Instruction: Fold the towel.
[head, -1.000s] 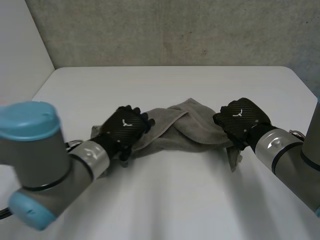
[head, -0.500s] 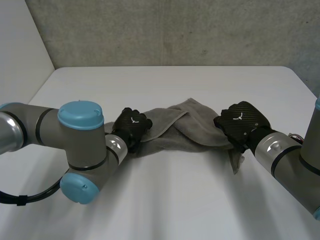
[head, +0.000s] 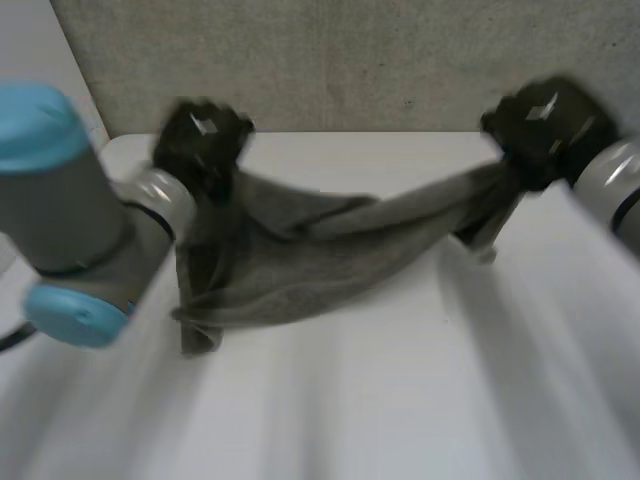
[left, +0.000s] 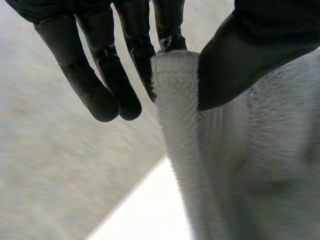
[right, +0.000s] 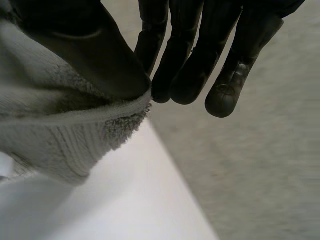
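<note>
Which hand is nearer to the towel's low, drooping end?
Left. The left hand pinches the towel almost straight above that drooping end. The right hand pinches the opposite end, away across the sagging cloth.

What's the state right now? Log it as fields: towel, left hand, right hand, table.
towel: grey, strung between both hands, sagging in the middle
left hand: shut on the towel, pinching one end's edge between thumb and fingers
right hand: shut on the towel, pinching the other end
table: white, below the towel
fold: not yet done
</note>
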